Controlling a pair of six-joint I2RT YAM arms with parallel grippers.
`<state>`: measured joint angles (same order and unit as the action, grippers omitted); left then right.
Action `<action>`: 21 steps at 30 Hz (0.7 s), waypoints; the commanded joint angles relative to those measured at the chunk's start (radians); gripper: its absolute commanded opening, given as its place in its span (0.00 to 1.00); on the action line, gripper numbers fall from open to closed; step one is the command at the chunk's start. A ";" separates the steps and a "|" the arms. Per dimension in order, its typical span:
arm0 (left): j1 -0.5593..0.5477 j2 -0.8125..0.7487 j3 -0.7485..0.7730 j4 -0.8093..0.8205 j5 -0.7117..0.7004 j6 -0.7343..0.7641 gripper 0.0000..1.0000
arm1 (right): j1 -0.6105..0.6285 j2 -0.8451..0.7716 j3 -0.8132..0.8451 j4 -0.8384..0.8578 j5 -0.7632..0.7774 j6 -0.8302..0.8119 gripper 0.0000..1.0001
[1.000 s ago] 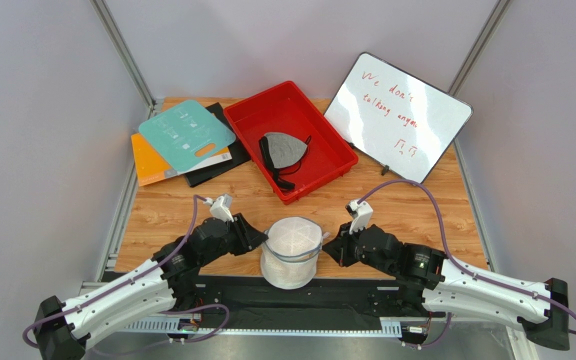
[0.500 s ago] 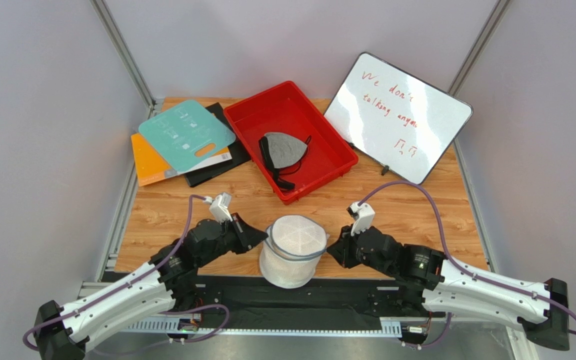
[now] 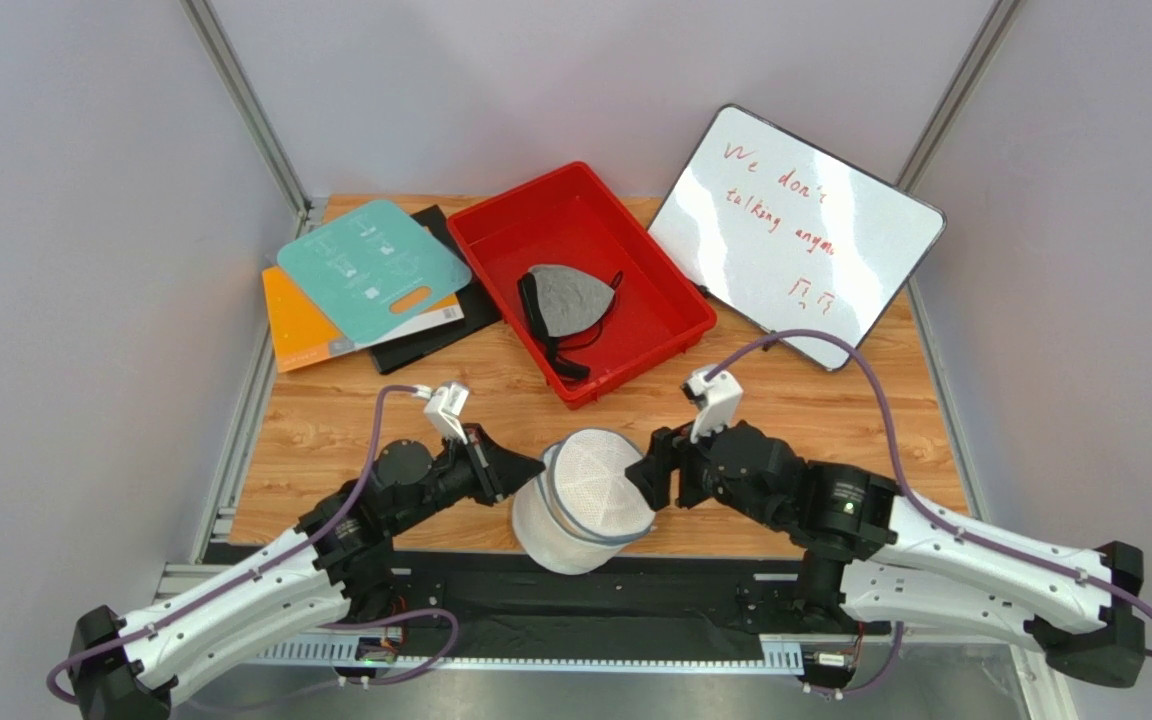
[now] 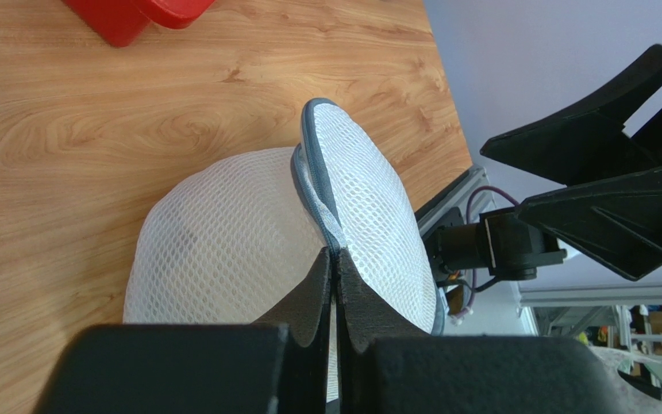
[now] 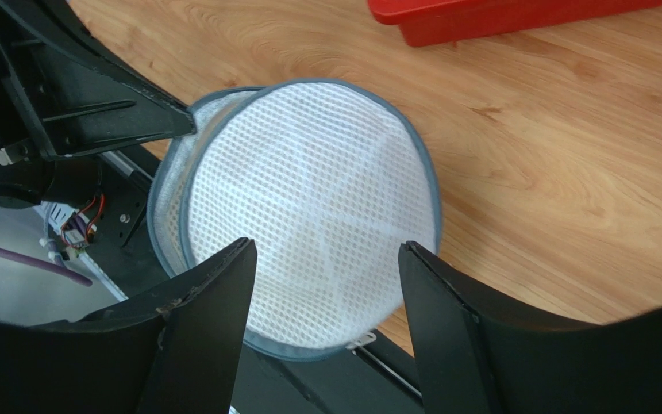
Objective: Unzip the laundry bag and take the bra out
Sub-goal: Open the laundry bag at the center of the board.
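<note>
The laundry bag (image 3: 582,503), a round white mesh pouch with a grey zipper band, sits tilted at the table's near edge between both arms. My left gripper (image 3: 537,468) is shut on the grey band at the bag's left rim (image 4: 336,254). My right gripper (image 3: 639,483) stands open at the bag's right side, its fingers spread either side of the mesh face (image 5: 308,190) without touching it. A small metal zipper pull (image 5: 359,343) hangs at the bag's lower rim. The bra is in the red tray.
A red tray (image 3: 642,270) behind the bag holds a grey bra with black straps (image 3: 567,300). A whiteboard (image 3: 796,233) leans at the back right. Teal, orange and black boards (image 3: 372,270) are stacked back left. A black rail runs along the table's near edge.
My left gripper has shut on the bag's rim. My right gripper has opened and risen a little beside the bag. The bag has tilted and shifted slightly left.
</note>
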<state>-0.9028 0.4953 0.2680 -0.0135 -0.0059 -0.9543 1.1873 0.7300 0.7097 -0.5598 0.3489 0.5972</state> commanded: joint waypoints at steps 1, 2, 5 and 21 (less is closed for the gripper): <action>0.001 -0.023 -0.004 0.070 0.027 0.046 0.00 | 0.040 0.141 0.074 0.195 -0.086 -0.097 0.64; 0.001 -0.030 -0.004 0.067 0.029 0.051 0.00 | 0.052 0.173 0.109 0.202 -0.084 -0.106 0.62; 0.001 -0.040 -0.006 0.061 0.023 0.055 0.00 | 0.107 0.293 0.190 0.192 -0.030 -0.112 0.57; 0.001 -0.040 -0.001 0.044 0.027 0.078 0.00 | 0.235 0.562 0.347 0.092 0.134 -0.051 0.46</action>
<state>-0.9028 0.4610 0.2661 -0.0109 0.0036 -0.8986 1.3960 1.2552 0.9783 -0.4221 0.3672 0.5259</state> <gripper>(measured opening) 0.007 0.470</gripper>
